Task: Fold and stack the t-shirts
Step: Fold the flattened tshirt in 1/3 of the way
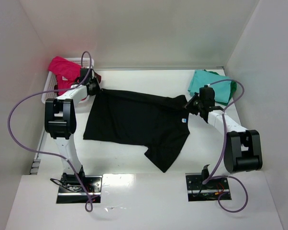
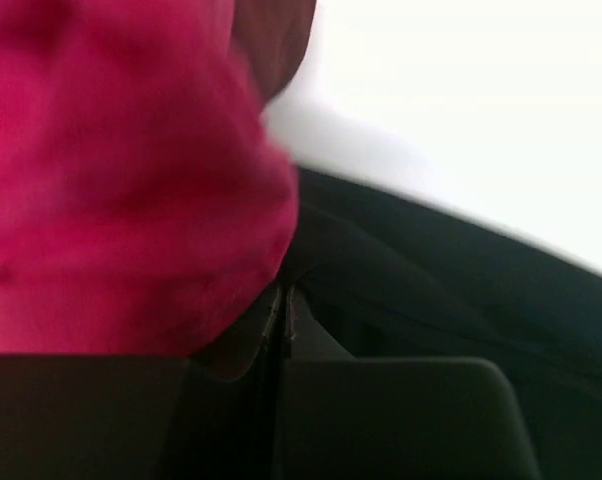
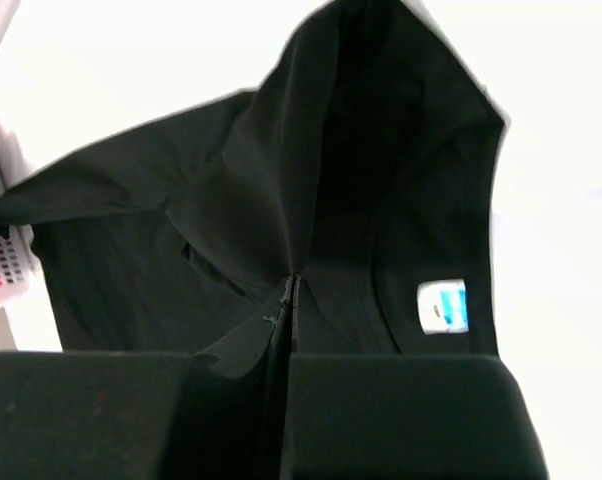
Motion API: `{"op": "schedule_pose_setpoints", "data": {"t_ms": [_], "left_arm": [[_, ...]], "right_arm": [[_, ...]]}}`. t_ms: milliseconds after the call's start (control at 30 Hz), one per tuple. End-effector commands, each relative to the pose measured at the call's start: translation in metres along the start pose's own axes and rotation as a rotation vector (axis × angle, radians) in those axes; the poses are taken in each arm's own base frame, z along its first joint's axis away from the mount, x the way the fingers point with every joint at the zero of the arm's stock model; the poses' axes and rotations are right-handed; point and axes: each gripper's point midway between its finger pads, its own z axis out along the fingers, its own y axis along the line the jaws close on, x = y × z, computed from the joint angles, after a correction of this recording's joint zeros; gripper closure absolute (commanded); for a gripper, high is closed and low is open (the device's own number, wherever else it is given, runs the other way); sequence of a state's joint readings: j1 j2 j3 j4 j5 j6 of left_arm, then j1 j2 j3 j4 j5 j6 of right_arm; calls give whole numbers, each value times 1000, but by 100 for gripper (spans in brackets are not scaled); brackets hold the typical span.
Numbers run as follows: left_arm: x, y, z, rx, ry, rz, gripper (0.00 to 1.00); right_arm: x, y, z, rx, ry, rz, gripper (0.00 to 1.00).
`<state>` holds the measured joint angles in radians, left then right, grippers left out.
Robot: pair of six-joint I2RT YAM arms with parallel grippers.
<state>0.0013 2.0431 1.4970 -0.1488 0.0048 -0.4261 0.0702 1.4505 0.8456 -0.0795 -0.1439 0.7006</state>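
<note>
From above, the black t-shirt (image 1: 134, 120) lay spread mid-table, my left gripper (image 1: 93, 88) at its far-left corner, my right gripper (image 1: 189, 104) by its collar. The left wrist showed fingers (image 2: 381, 420) pinching black cloth beside a magenta-pink tee (image 2: 111, 180). The right wrist showed the same pinch near the neck label (image 3: 443, 305). I judged the first fold in hand; next, both corners must lift together.

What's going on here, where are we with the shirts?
Both arms have the black t-shirt pinched: the left tool shut on its far-left corner beside the basket, the right tool shut on cloth near the collar label. The shirt lies spread on the table, not yet folded. A teal tee sits on a green tee at the far right; a magenta-pink tee is in the basket.
</note>
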Motion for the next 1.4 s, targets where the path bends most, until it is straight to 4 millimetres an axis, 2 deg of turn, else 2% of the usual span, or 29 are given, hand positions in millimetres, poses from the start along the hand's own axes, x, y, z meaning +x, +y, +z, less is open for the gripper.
{"op": "schedule_pose_setpoints", "data": {"t_ms": [0,100,300,567,667,700,800,867,933,967,1033,1100,1133,1300,1367], "left_arm": [[-11,1,-18,-10,-56,-23,100],[-8,3,-20,-23,-47,-24,100],[8,15,-23,-51,-24,-54,100],[14,17,-24,-55,-12,-60,100],[17,18,-21,-59,-3,-60,100],[20,19,-19,-61,3,-60,100],[21,16,-19,-46,14,-61,100],[21,12,-19,-23,20,-61,97],[17,5,-25,10,16,-61,80],[9,-1,-29,37,-1,-53,75],[2,-11,-34,84,-14,-44,51],[-9,-25,-43,147,-37,-32,41],[-14,-31,-47,178,-45,-29,31],[-30,-74,-58,300,-71,40,24],[-32,-88,-60,345,-69,62,23]], "right_arm": [[-1,9,-8,-35,-39,4,100],[1,7,-10,-29,-33,5,100],[21,-8,-16,-10,3,22,100],[54,-24,-17,16,70,43,100],[61,-23,-17,11,88,48,100],[63,-25,-16,17,96,49,97],[66,-29,-15,34,114,46,70],[61,-29,-14,43,96,42,62],[51,-25,-17,50,64,26,55],[42,-23,-19,59,37,17,48],[27,-17,-20,62,-5,-8,39],[16,-10,-20,55,-29,-20,32],[11,-5,-16,49,-36,-27,30],[-8,7,5,42,-44,-71,28],[-16,11,14,45,-54,-85,32]]}}
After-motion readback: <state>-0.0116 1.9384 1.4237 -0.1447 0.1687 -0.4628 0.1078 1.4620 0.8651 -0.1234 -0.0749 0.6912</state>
